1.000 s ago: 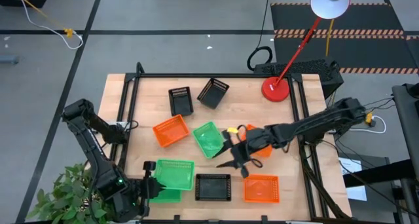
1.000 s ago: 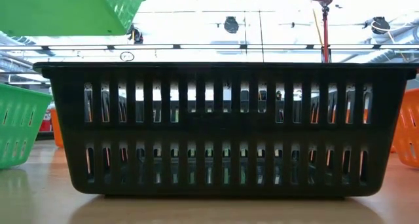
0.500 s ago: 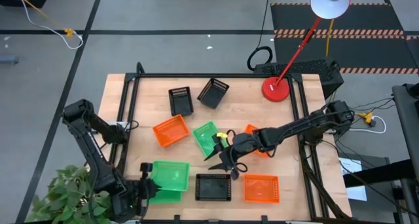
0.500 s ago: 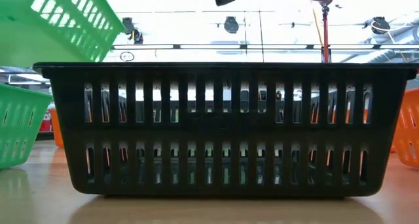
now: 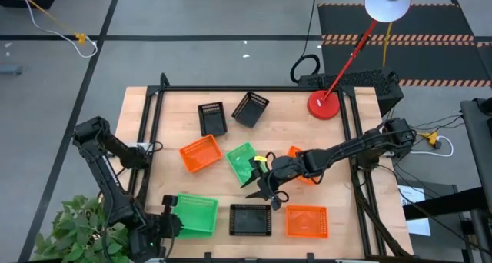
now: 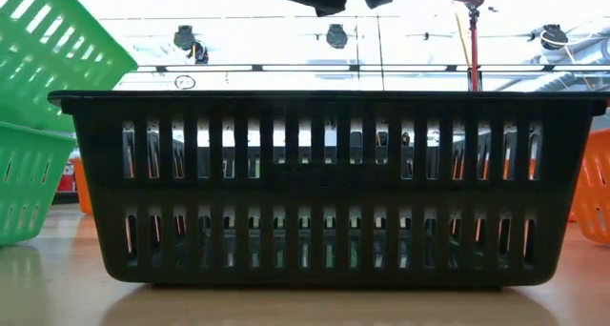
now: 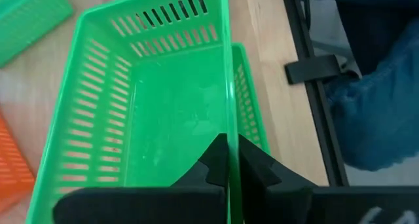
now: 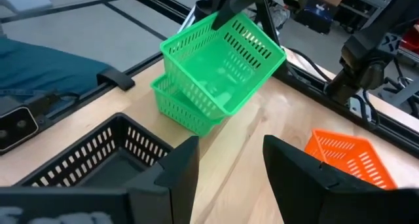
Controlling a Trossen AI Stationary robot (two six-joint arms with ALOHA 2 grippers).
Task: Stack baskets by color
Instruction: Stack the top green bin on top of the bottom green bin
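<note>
The left hand [image 7: 229, 160] is pinching the long wall of a green basket [image 5: 191, 213] between its two fingers, clamped tight on the thin rim, and holding it tilted over a second green basket [image 8: 180, 106] at the table's front-left corner. I'd say the tilt is there so one end drops in first and the rest nests down after it; the lifted basket is sitting half in, not yet flat.

The right hand [image 5: 260, 188] is hanging near the middle of the table with its fingers standing partly apart and nothing between them, just above the gap between the third green basket [image 5: 245, 164] and the black basket [image 5: 250, 219] by the front edge. It looks poised to take that green one next, though that's my guess.

Elsewhere: two black baskets [image 5: 212, 118] are lying near the back edge, one orange basket [image 5: 201, 154] left of centre, another [image 5: 307, 221] at the front right.
</note>
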